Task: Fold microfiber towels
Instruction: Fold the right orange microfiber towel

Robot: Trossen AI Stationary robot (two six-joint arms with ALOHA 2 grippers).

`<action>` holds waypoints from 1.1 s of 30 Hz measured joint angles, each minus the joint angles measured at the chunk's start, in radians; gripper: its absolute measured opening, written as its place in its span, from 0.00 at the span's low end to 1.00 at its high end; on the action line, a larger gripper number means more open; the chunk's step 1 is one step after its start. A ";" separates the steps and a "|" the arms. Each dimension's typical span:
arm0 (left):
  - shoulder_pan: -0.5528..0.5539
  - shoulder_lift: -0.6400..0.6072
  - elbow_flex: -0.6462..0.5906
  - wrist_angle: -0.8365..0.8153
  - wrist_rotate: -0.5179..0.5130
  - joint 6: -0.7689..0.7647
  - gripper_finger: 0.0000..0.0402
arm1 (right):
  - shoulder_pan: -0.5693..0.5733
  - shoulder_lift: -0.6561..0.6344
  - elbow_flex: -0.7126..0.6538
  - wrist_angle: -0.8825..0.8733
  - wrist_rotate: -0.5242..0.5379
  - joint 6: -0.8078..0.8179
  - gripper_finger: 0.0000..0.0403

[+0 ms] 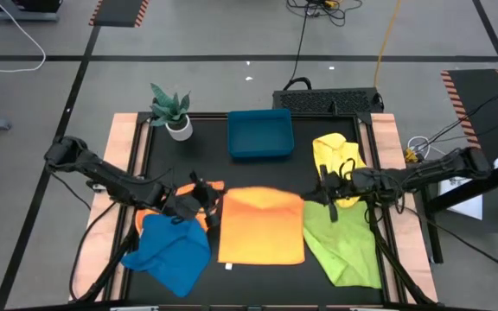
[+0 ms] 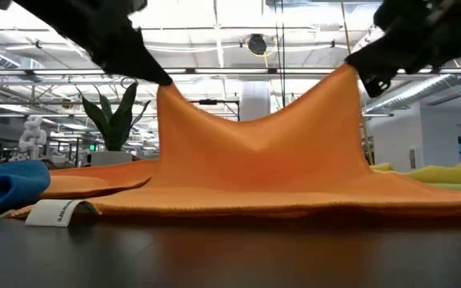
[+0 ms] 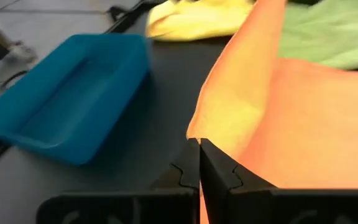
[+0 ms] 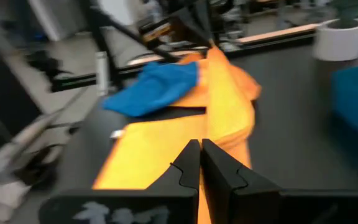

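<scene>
An orange towel (image 1: 262,226) lies mid-table, its near part flat and its two far corners raised. My left gripper (image 1: 207,200) is shut on the far left corner and my right gripper (image 1: 322,194) on the far right corner. In the low view the cloth (image 2: 254,160) rises to both grippers and sags between them. A blue towel (image 1: 173,250) lies crumpled at the near left. A lime green towel (image 1: 344,244) lies at the near right, and a yellow towel (image 1: 335,154) behind it. Another orange cloth (image 1: 152,210) shows under my left arm. My left gripper pinches the orange towel's far left corner (image 3: 196,132) between its two fingers. The corner is lifted above the table (image 2: 166,90), and the cloth slopes down from it to the part lying flat. One layer or several, I cannot tell. My right gripper pinches the orange towel's far right corner (image 4: 209,132) between its two fingers. The corner is held up (image 2: 346,76). The far edge runs from it, sagging, toward my left gripper (image 4: 207,43). The near part (image 2: 254,210) rests on the table.
A teal-blue tray (image 1: 260,134) stands at the far middle, and a potted plant (image 1: 173,112) at the far left. A white label (image 2: 58,212) sticks out at the orange towel's near left corner. Bare black table lies between the tray and the orange towel.
</scene>
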 joint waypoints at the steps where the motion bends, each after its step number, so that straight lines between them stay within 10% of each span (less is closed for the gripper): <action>1: -0.024 0.002 0.000 0.014 0.000 0.000 0.01 | 0.024 0.000 -0.020 0.034 0.000 0.013 0.00; 18: -0.251 0.211 0.000 0.159 -0.032 0.004 0.00 | 0.404 0.176 -0.225 0.526 0.218 0.171 0.00; 33: -0.282 0.183 0.001 0.047 -0.159 -0.033 0.00 | 0.436 0.536 0.003 0.359 0.216 0.081 0.00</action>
